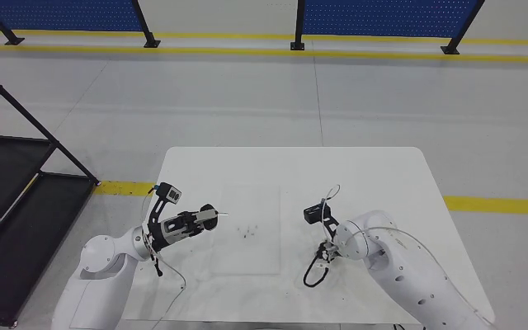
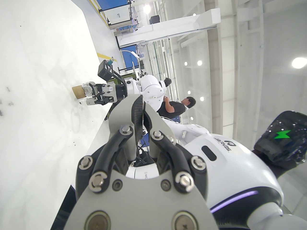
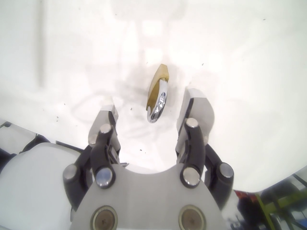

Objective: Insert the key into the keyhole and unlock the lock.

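Lock [image 3: 158, 92]: one, with a brass body and a chrome shackle. In the right wrist view it is being shown on edge on the white surface [image 3: 72, 25], shackle end nearest the camera. It is being bracketed by the right tool [image 3: 151, 100]. The fingers [image 3: 196, 106] are being shown spread, one on each side with a gap on both, so the tool is released and nothing is gripped.

In the left wrist view the same lock [image 2: 78, 91] is being seen side-on and farther off. The brass body is projecting beyond the right tool [image 2: 84, 93], which is set around the shackle end. That profile is not being given by the right wrist view.

Left tool [image 2: 142, 101]: clenched, pads [image 2: 136, 111] being pressed together. Whether anything is being pinched between them cannot be told.

In the top view the layout is being given. The left tool [image 1: 213, 214] is being held over the left half of the surface [image 1: 346, 173], well apart from the right tool [image 1: 323, 247].

Count: one lock, two tools. A few small dark bits [image 1: 247, 229] are lying between the tools; the exact number cannot be told. One black cable loop [image 1: 312, 276] is hanging beside the right arm.
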Robot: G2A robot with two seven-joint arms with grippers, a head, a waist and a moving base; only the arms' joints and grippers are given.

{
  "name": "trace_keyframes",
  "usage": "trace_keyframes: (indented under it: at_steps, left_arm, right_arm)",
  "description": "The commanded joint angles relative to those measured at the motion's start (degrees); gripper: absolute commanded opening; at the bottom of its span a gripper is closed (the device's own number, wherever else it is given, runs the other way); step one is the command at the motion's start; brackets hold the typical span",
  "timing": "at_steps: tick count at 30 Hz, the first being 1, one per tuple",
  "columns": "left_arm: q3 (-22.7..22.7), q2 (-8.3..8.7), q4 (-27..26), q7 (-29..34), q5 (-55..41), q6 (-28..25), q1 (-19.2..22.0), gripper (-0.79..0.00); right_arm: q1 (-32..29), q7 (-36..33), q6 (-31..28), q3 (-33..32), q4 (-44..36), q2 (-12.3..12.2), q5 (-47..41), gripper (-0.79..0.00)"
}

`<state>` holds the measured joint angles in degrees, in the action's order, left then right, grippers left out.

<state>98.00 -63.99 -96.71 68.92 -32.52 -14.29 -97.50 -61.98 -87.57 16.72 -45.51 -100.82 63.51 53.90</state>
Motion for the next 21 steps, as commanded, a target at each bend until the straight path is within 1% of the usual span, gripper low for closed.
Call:
trace_keyframes:
  at_steps: [1, 14, 16, 17, 19, 20, 21]
  left_arm:
    - [0.0, 0.0, 0.0, 0.0, 0.0, 0.0, 0.0, -0.785]
    - [0.0, 0.0, 0.0, 0.0, 0.0, 0.0, 0.0, -0.785]
    - [0.0, 0.0, 0.0, 0.0, 0.0, 0.0, 0.0, -0.785]
    - [0.0, 0.0, 0.0, 0.0, 0.0, 0.0, 0.0, -0.785]
    - [0.0, 0.0, 0.0, 0.0, 0.0, 0.0, 0.0, -0.785]
    - [0.0, 0.0, 0.0, 0.0, 0.0, 0.0, 0.0, -0.785]
    - [0.0, 0.0, 0.0, 0.0, 0.0, 0.0, 0.0, -0.785]
  right_arm:
    - [0.12, 0.27, 0.28, 0.13, 0.4, 0.33, 0.29, -0.403]
    - [0.95, 0.89, 0.9, 0.6, 2.7, 2.3, 1.44, -0.474]
    - [1.0, 0.92, 0.93, 0.64, 3.16, 2.53, 2.01, -0.499]
    - [0.97, 0.97, 0.98, 0.61, 3.4, 2.67, 2.17, -0.52]
    - [0.92, 1.01, 1.02, 0.48, 3.81, 2.96, 2.43, -0.662]
    - [0.85, 1.01, 1.02, 0.39, 4.08, 3.09, 2.59, -0.785]
    - [0.78, 1.02, 1.03, 0.27, 4.3, 3.22, 2.75, -0.785]
